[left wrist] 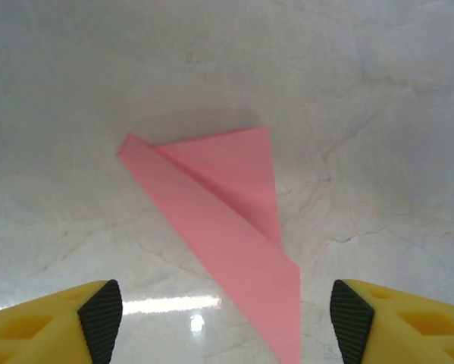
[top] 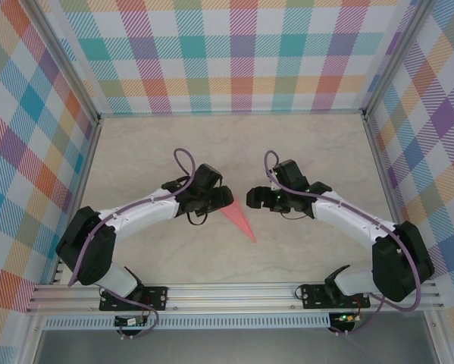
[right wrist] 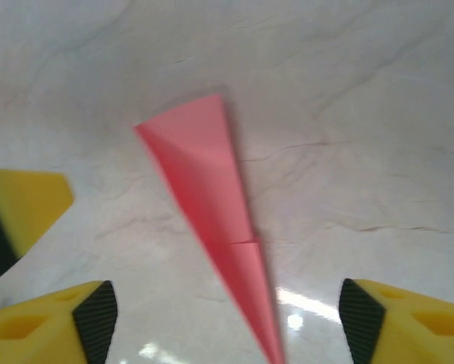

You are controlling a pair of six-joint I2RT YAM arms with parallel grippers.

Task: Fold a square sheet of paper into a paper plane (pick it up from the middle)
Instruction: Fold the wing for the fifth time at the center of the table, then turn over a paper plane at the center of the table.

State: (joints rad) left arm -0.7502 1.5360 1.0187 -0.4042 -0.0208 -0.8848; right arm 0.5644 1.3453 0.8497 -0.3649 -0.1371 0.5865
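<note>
- Between the two arms, near the middle of the table [top: 136,167], the paper plane [top: 239,221] lies flat. Its broad tail sits beside the left gripper [top: 220,202], and its point is directed toward the near edge.
- Position rationale (judgement): this central spot is within reach of both arms, so either one can press or lift the paper without stretching.
- Left gripper [left wrist: 225,322]: the jaws stand wide apart and hold nothing. In the left wrist view the plane [left wrist: 227,212] runs down between the black pads [left wrist: 101,311] with bare table on both sides.
- Right gripper [right wrist: 227,326]: the jaws are likewise spread wide and empty. The plane [right wrist: 211,197] passes between its pads [right wrist: 355,318], and its point leaves the lower edge of that view.
- Gripper arrangement: in the top view the right gripper [top: 254,199] faces the left one across the tail, a pose suited to working from both sides of the paper.
- Paper condition: salmon-pink layers overlap along a diagonal fold, and a central ridge is visible. No square outline remains.
- Task status (judgement): the narrow dart shape and the empty jaws indicate that folding is complete or nearly so.
- Risk (judgement): thin paper lying free on a glossy surface may slide under any light contact.
</note>
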